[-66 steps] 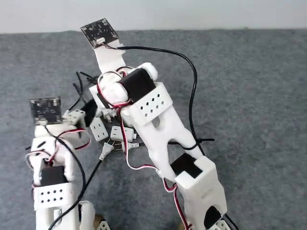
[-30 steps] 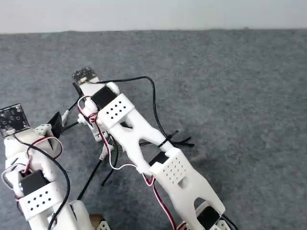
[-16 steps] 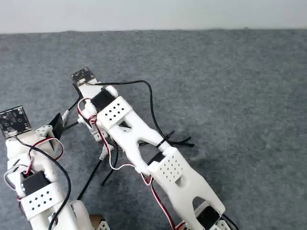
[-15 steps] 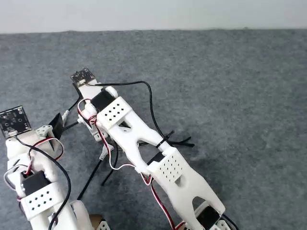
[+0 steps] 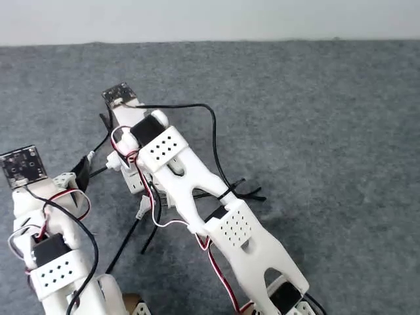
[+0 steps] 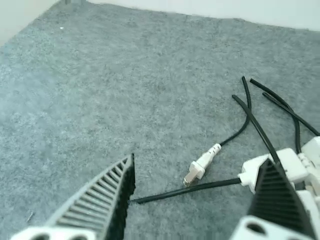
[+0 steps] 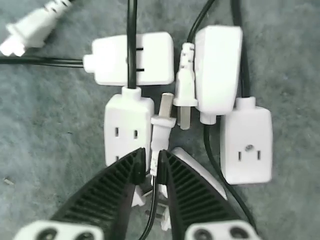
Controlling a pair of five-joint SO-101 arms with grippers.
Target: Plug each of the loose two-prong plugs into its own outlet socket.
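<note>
My right gripper (image 7: 151, 156) is shut on a white two-prong plug (image 7: 162, 122), holding its rear end with the prongs pointing away. The plug hangs over a cluster of white outlet sockets: a two-slot one (image 7: 129, 131) right beside it, another (image 7: 247, 146) on the other side, and two blocks (image 7: 132, 59) (image 7: 218, 67) beyond. A second plug (image 7: 186, 87) lies between those blocks. My left gripper (image 6: 198, 162) is open above the carpet, with a loose plug (image 6: 200, 169) on its black cable lying ahead of it. In the high view the right arm (image 5: 164, 147) covers the cluster.
Black cables (image 6: 255, 120) trail across the grey carpet around the sockets. One more white plug (image 7: 30, 27) lies at the cluster's edge. A socket block (image 6: 280, 167) sits close to one left finger. The left arm (image 5: 49, 262) stands near the table's front left.
The right arm came down from a raised pose to low over the socket cluster, then shifted slightly farther away. The left arm drew back toward the left.
</note>
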